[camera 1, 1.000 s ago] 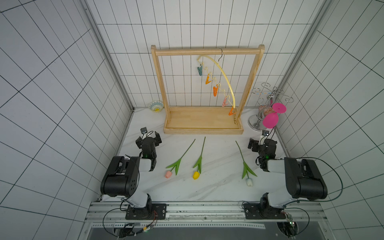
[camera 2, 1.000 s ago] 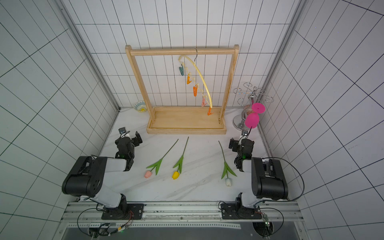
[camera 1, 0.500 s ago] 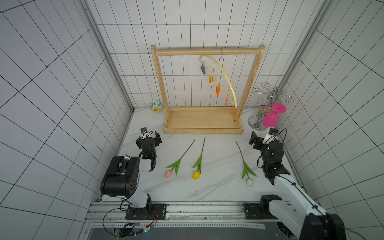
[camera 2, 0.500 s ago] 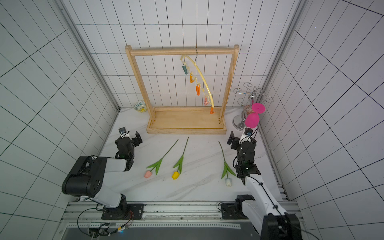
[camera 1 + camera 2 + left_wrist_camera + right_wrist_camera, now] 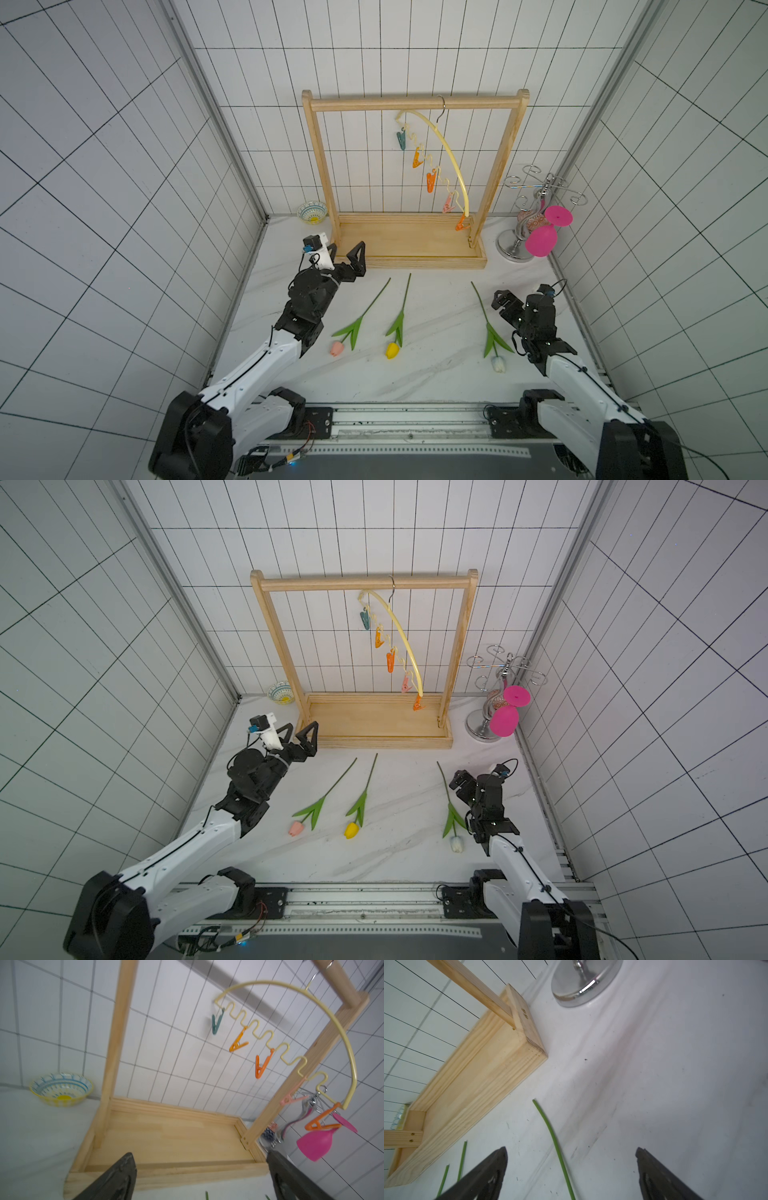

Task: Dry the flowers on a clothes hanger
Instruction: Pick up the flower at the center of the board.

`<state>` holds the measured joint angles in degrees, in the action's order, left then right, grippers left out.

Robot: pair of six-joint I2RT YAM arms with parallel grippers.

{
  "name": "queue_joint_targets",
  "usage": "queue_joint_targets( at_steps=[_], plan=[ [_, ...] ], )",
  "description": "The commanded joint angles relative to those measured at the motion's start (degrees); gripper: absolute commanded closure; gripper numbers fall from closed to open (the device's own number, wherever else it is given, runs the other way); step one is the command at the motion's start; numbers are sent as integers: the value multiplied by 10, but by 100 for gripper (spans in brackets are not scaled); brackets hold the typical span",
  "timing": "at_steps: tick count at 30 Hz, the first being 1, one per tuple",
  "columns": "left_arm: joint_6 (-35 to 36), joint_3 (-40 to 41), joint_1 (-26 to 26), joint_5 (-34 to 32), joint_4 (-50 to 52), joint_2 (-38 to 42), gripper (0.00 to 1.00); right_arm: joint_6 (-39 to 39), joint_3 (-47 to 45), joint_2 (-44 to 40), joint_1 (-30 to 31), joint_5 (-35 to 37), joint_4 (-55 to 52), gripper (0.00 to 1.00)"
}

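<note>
Flat on the bench (image 5: 436, 376), lower middle of the frame in both top views: pink tulip (image 5: 354, 331), yellow tulip (image 5: 398, 328) and, apart to the right, white tulip (image 5: 491, 337). Heads toward the lower edge, stems toward the wooden rack (image 5: 415, 103). Hooked on the rack's top bar, upper middle: pale yellow hanger (image 5: 446, 143), slanting down to the right, with teal, orange and pink clips along its wavy bar.

Left pincer (image 5: 347, 247): spread wide, empty, raised at the rack's left front corner, facing the hanger.

Right pincer (image 5: 505, 302): spread wide, gripping nothing, just right of the white tulip's stem. In the right wrist view, stem running between the two fingers.

At right, beside the rack: metal stand (image 5: 514, 249) carrying a magenta goblet (image 5: 540, 242).
</note>
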<state>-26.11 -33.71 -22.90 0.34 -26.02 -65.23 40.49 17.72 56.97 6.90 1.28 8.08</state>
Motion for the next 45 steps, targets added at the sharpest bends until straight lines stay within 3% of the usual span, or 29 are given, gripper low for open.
queue_joint_targets(
  at_steps=[1, 3, 5, 7, 11, 15, 16, 20, 23, 26, 29, 33, 38, 41, 43, 45],
  plan=[
    [-93, 9, -1, 99, 46, -59, 1, 15, 64, 60, -17, -2, -87, 1],
    [-86, -7, -1, 118, 62, -68, 1, -3, 86, 83, -17, -12, -117, 3],
    [-77, -28, -1, 109, 115, -66, 1, -8, 78, 93, -14, -48, -94, 15],
    [-74, -42, -1, 62, 158, -63, 1, -11, 65, 100, -1, -62, -60, 26],
    [-91, -52, 3, -51, 205, -73, 1, -36, 86, 125, 44, -12, -94, 33],
    [-158, -69, 26, -72, 265, -99, 1, -42, 99, 167, 73, -5, -90, 42],
    [-196, -74, 42, -63, 287, -109, 1, -46, 104, 177, 79, -5, -92, 46],
    [-260, -49, 134, 115, 220, -147, 1, -51, 117, 200, 97, 17, -108, 62],
    [-328, 4, 179, 183, 112, -175, 1, -48, 116, 202, 107, 41, -119, 64],
    [-348, 23, 190, 217, 37, -203, 2, -50, 111, 201, 115, 52, -124, 68],
    [-340, 8, 189, 235, 44, -217, 1, -54, 115, 204, 124, 62, -130, 75],
    [-330, 7, 183, 222, 53, -207, 2, -53, 123, 211, 144, 83, -142, 74],
    [-273, -7, 141, 153, 111, -157, 2, -52, 127, 213, 177, 109, -152, 67],
    [-185, -39, 45, 15, 197, -101, 1, -54, 129, 218, 188, 118, -152, 68],
    [-119, -63, -42, -110, 239, -74, 1, -57, 134, 225, 189, 118, -151, 77],
    [-78, -71, -99, -182, 245, -66, 1, -56, 136, 228, 191, 116, -150, 91]
  ],
)
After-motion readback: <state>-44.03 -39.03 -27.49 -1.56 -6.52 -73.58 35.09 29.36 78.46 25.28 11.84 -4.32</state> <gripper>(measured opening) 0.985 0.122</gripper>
